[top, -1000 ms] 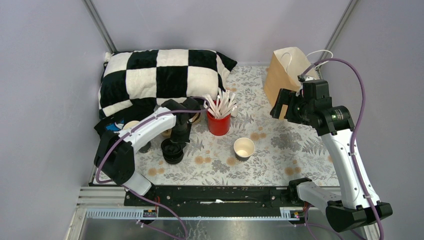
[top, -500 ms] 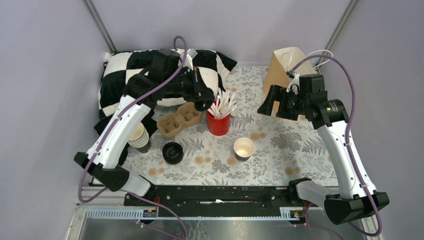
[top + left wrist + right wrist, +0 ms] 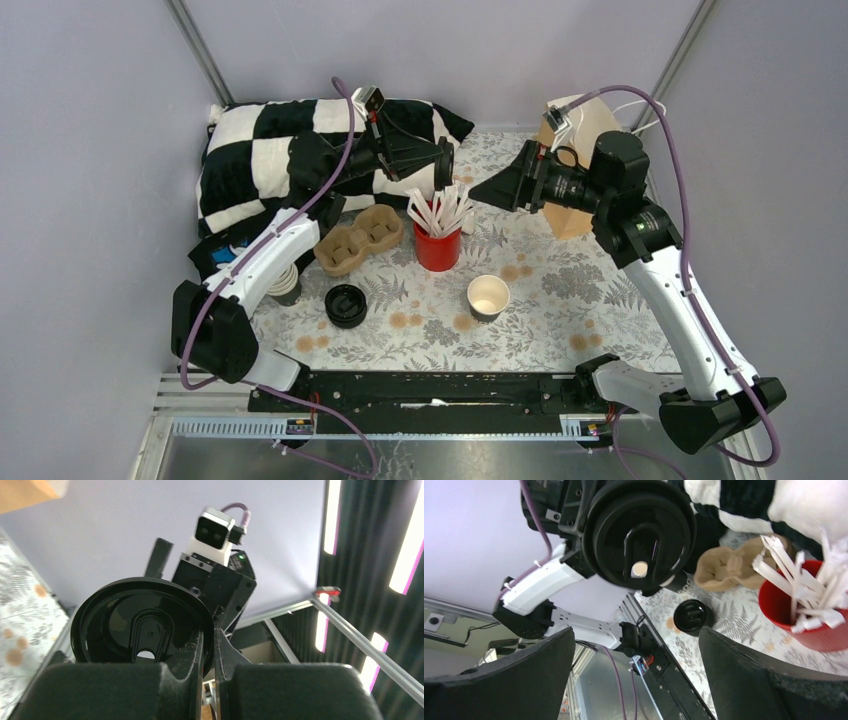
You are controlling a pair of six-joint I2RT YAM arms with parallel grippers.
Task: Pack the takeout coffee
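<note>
My left gripper is raised over the red cup and is shut on the rim of a round black lid. In the left wrist view the lid stands on edge, its rim pinched between the fingertips of that gripper. My right gripper hangs open a short way to the right, facing the lid and apart from it. The right wrist view shows the lid ahead of its spread jaws. One takeout coffee cup, dark-sided and white inside, stands lidless on the mat.
A stack of black lids and a brown cup carrier lie left of centre. A red cup of stirrers stands under the grippers. A stack of lidless cups, a checkered pillow and a paper bag ring the mat.
My left arm lifted a lid off the lid stack and swung it up and to the right. My right gripper moved left and turned to face it, staying open.
</note>
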